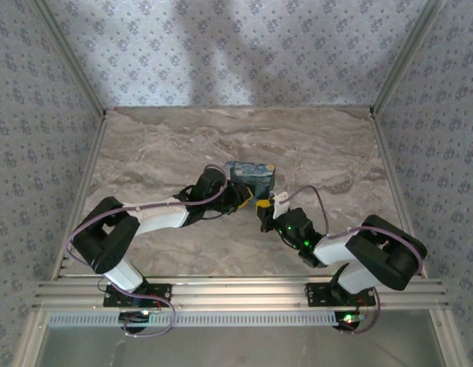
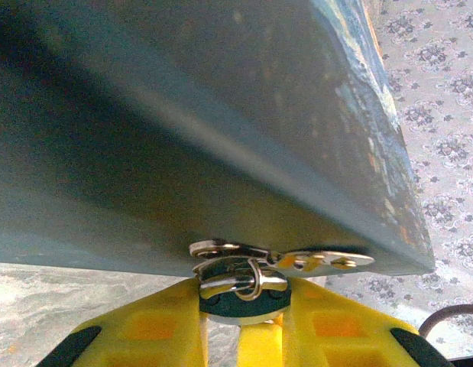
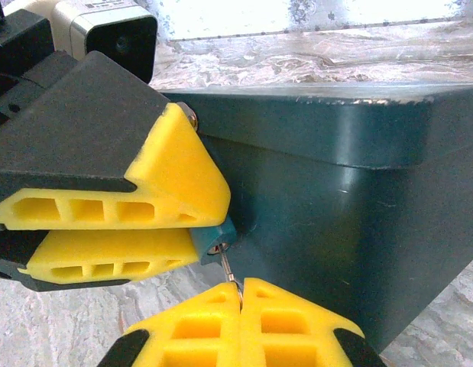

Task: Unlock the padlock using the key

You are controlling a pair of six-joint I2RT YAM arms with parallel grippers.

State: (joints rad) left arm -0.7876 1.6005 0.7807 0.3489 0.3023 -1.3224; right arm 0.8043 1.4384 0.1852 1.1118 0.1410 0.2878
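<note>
Right wrist view: the right gripper [image 3: 240,294] is seen pressed fully together on the thin metal key [image 3: 228,267], which reaches up to the keyhole end of the padlock [image 3: 218,237]; whether it is inserted cannot be told; the small teal padlock is clamped between the narrowed jaws of the left gripper [image 3: 199,228], against the side of the dark box [image 3: 335,199]; from the left wrist, its shackle is seen just under a metal hasp [image 2: 297,258] at the box's edge; the box is stood on the marble table [image 1: 160,153].

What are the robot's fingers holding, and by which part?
The left fingers pinch the padlock by its teal body. The right fingers pinch the key by its back end, its tip at the keyhole.
</note>
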